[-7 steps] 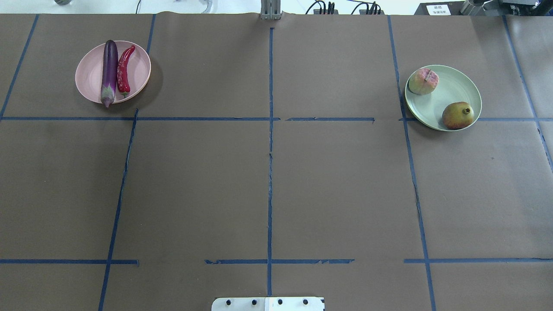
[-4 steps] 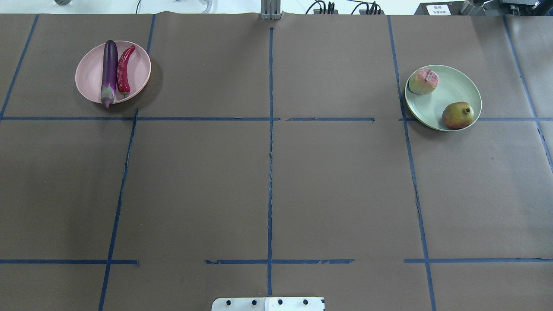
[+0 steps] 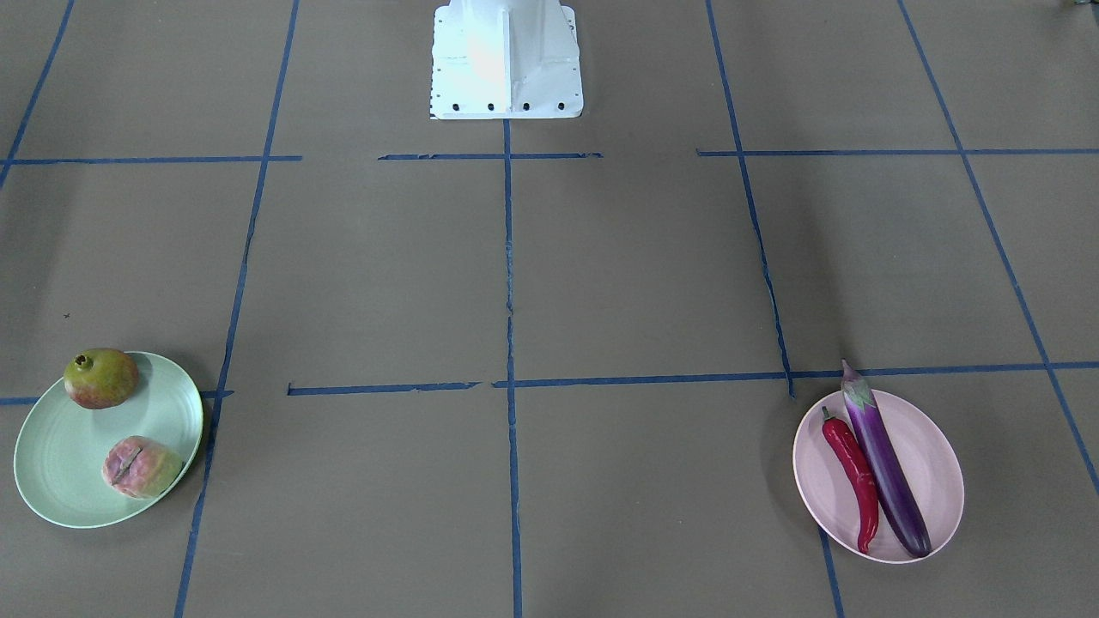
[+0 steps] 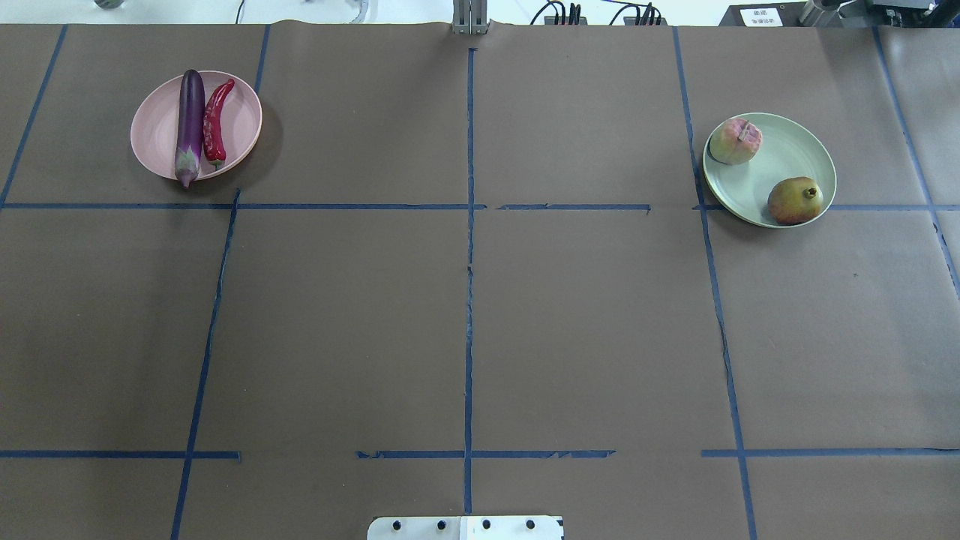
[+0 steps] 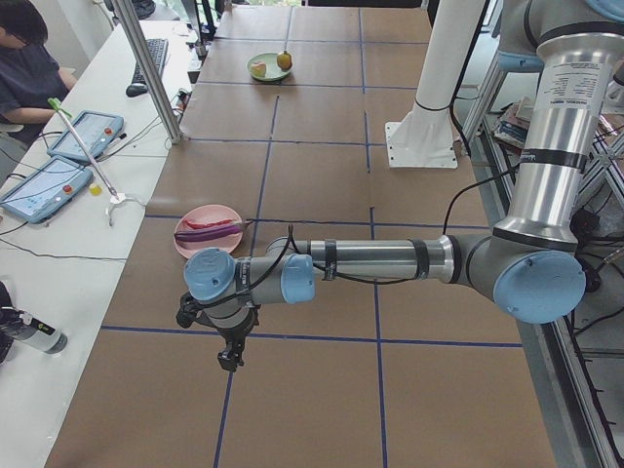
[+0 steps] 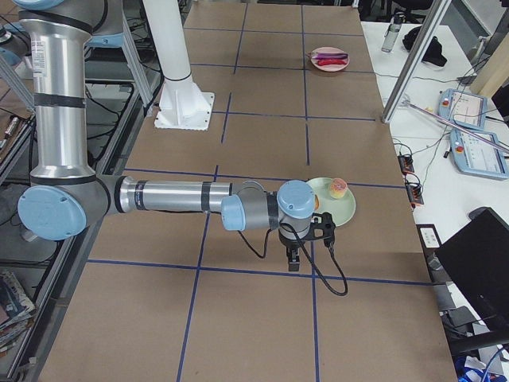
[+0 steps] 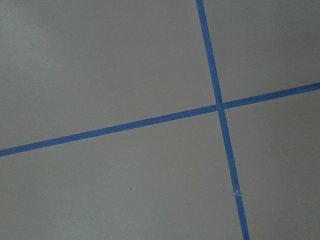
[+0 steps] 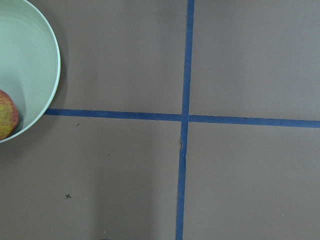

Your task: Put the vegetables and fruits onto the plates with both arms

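Observation:
The purple eggplant and the red chili lie side by side on the pink plate at the far left. The peach and the pomegranate sit on the mint green plate at the far right. Both arms are out of the overhead and front views. My left gripper hangs over bare table beyond the pink plate. My right gripper hangs just outside the green plate. I cannot tell whether either is open or shut. The right wrist view shows the green plate's rim.
Brown paper with blue tape lines covers the table. The white robot base stands at the near edge. In the left side view, a person and tablets are at a side desk beside a metal post.

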`<act>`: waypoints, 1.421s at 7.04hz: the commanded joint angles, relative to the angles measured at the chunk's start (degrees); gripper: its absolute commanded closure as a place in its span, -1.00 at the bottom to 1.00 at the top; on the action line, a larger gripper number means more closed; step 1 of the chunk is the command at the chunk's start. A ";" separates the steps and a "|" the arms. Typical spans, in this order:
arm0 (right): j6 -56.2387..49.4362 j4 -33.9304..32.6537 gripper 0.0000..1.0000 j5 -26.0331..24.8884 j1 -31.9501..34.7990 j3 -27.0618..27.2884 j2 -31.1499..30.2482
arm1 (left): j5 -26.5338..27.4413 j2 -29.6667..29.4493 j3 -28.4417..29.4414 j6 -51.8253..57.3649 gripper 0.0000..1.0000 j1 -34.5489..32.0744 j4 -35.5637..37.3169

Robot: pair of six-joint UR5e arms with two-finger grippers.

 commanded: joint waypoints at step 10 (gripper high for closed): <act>0.02 0.03 -1.00 0.02 0.00 0.14 -0.29 | 0.58 2.13 -4.35 0.09 -1.00 0.06 -0.09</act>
